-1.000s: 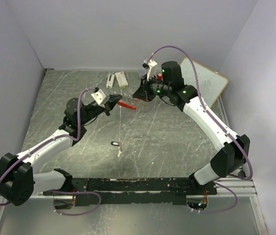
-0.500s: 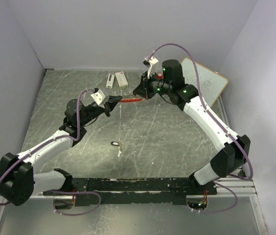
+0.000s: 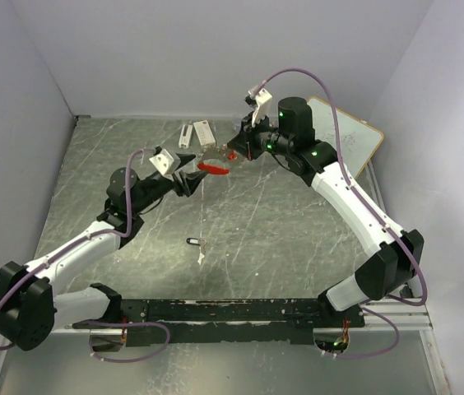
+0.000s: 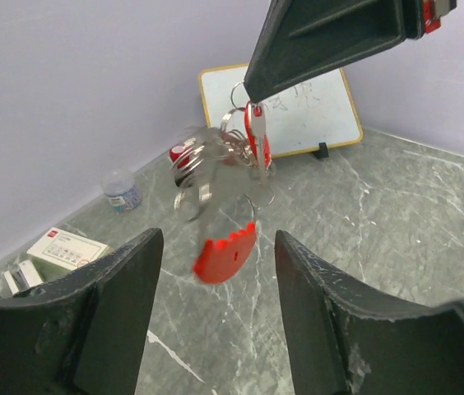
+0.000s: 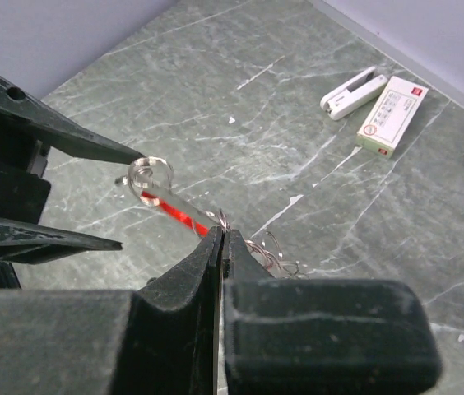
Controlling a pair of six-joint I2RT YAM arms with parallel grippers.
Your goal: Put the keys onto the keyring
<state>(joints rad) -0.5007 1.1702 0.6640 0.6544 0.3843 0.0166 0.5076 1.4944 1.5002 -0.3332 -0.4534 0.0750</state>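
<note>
Right pincer [image 3: 232, 152] tight on dangling keyring [image 3: 213, 167], left pincer [image 3: 195, 179] apart just beside, whiteboard [image 3: 359, 140] behind

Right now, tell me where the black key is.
Top view: the black key lies on the table, left of centre, beside a white scrap, with the left hand farther back.

- Top view: bright, even light from overhead. The table [image 3: 257, 226] has a soft sheen and no hard glare. Shadows under my arms are faint and diffuse.
- Left wrist view: the keyring [image 4: 225, 253] at centre is motion-blurred and its metal loops are ghosted. The background is fairly sharp.
- Same view: my left gripper [image 4: 218, 240] along the bottom edge is dark and slightly soft.
- Right wrist view: my right gripper [image 5: 220, 243] in the lower frame is near-black and out of focus. The table beyond is crisp, with a small glint on the metal at centre left.
</note>
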